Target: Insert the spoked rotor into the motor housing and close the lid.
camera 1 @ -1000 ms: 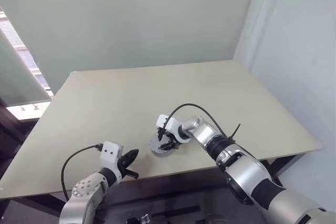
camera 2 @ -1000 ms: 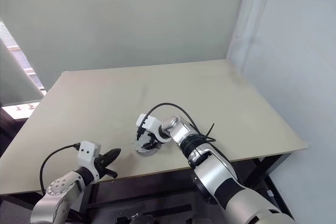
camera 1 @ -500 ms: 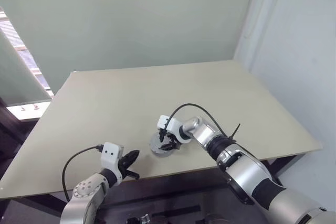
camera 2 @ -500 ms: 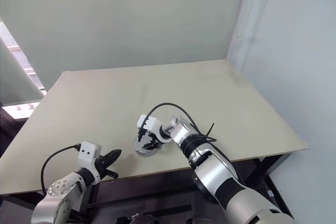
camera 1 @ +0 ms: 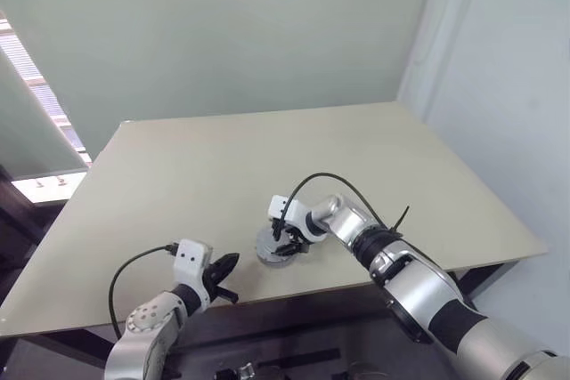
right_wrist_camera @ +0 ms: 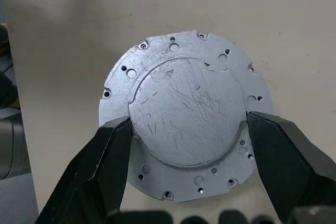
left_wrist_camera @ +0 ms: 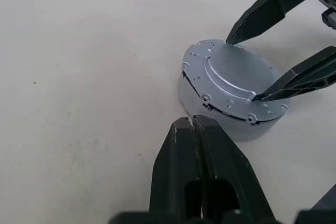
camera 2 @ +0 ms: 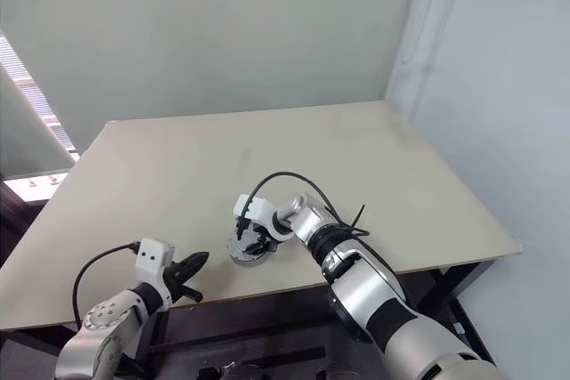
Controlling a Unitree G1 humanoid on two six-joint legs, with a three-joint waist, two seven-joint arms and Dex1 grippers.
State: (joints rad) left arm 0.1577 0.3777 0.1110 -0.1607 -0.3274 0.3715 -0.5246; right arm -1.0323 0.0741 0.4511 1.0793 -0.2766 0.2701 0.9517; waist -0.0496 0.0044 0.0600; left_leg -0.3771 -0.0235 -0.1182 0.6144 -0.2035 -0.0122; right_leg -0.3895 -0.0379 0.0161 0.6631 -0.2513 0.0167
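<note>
**Lid on the housing, right fingers at its raised centre**

The motor housing (camera 1: 277,248) sits on the beige table (camera 1: 267,157), near the front edge and a little left of the middle as the head camera sees it. It is a low silver drum, and the lid (right_wrist_camera: 181,114) lies on top of it, a round metal plate with small holes around its border and a scratched, raised round centre. From the left wrist camera a thin dark seam shows between lid and drum on the near side, so whether the lid is fully seated cannot be told. The spoked rotor is hidden under the lid, if it is inside.

The right gripper (right_wrist_camera: 184,124) reaches down over the housing from the right, its wrist bent towards the robot's left. Its two black fingers (right_wrist_camera: 113,150) stand wide, one on each side of the raised centre, with the tips resting on or just above the lid's flat border; firm contact cannot be judged.

The left gripper (left_wrist_camera: 192,121) is just beside the housing, at the table's front edge, pointing towards it. Its fingers are pressed together with nothing between them, the tips close to the drum's side wall but apart from it.
</note>
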